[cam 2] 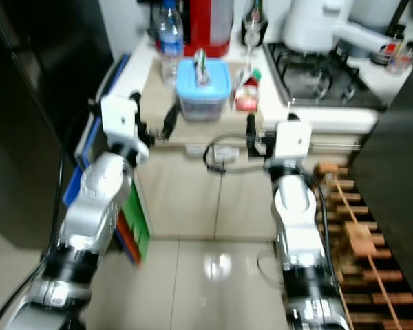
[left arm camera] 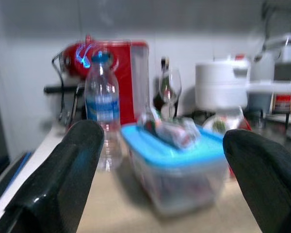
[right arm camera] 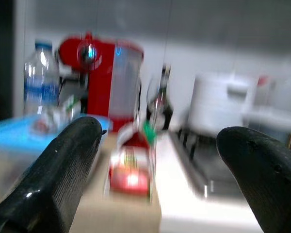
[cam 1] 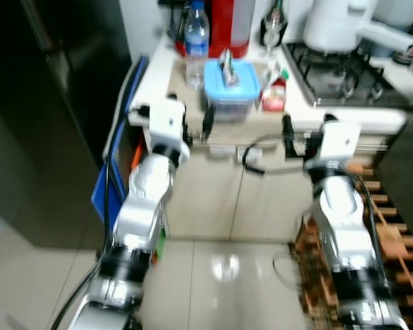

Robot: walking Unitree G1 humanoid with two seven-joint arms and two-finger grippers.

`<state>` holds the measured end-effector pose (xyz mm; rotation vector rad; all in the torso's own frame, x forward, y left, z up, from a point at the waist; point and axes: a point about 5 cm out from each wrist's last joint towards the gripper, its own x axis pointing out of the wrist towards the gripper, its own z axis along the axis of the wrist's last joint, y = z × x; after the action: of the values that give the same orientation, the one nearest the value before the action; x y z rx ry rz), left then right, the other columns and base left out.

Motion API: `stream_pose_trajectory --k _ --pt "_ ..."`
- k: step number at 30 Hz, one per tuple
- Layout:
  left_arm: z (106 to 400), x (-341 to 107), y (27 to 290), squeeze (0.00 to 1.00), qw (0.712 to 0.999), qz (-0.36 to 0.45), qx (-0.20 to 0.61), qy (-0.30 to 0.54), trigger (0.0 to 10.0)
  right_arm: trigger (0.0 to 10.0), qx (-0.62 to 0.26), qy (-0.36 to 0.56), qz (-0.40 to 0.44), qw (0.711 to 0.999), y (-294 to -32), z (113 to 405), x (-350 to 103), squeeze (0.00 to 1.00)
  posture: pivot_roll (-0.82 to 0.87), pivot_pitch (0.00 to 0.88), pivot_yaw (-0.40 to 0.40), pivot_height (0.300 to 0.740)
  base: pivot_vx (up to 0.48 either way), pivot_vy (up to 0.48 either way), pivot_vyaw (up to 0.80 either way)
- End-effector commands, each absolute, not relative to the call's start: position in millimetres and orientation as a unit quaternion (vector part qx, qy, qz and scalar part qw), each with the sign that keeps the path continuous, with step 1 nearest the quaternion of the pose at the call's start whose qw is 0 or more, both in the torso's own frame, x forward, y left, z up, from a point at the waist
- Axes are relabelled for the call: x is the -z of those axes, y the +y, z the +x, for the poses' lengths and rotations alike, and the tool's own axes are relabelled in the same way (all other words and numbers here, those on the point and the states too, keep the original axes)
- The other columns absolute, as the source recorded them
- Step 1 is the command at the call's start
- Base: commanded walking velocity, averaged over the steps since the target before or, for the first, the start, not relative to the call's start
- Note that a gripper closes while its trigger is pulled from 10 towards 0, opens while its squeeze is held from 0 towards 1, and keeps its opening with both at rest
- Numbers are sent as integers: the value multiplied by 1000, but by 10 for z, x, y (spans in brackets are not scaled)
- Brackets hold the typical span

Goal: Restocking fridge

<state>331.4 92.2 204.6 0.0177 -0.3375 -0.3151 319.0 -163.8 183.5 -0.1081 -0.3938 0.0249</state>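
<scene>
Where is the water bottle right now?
The water bottle stands on the counter ahead of the robot's left arm, in front of the red machine and just left of the blue-lidded box.

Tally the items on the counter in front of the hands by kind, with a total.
Water bottle: 1
Blue-lidded container: 1
Red carton: 1
Wine glass: 1
Red appliance: 1
Total: 5

On the counter (cam 1: 158,82) stand a water bottle (cam 1: 196,41), a clear box with blue lid (cam 1: 230,89) and a small red carton (cam 1: 274,96). Both arms reach toward the counter edge; left gripper (cam 1: 208,122) below the box, right gripper (cam 1: 288,127) below the carton.
</scene>
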Motion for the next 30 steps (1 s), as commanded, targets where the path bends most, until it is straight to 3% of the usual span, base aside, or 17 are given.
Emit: stream_pose_trajectory --k 1,8,17,25,30 --pt "3318 -2209 965 0 969 3 153 -195 10000 10000 -11 -236 -51 970 -1605 3169 -2023 90 -33 0 10 740 458 0 -800" --pt "3391 -2784 1047 0 956 -7 138 -259 10000 10000 -7 -307 -63 950 -1581 3081 -2448 75 -41 0 16 740 454 0 -114" --pt "3588 -3231 1266 0 959 -40 84 -267 10000 10000 -14 -281 -49 958 -1566 3082 -2367 75 -50 0 25 740 0 0 0" --pt "3805 -3250 1320 0 968 -28 66 -239 10000 10000 -29 -245 -29 969 -1500 3061 -2205 75 -49 0 38 740 0 0 0" --pt "3678 -3001 1371 0 975 -13 86 -204 10000 10000 -31 -230 -38 972 -1433 2965 -2107 63 -74 0 77 740 0 0 0"
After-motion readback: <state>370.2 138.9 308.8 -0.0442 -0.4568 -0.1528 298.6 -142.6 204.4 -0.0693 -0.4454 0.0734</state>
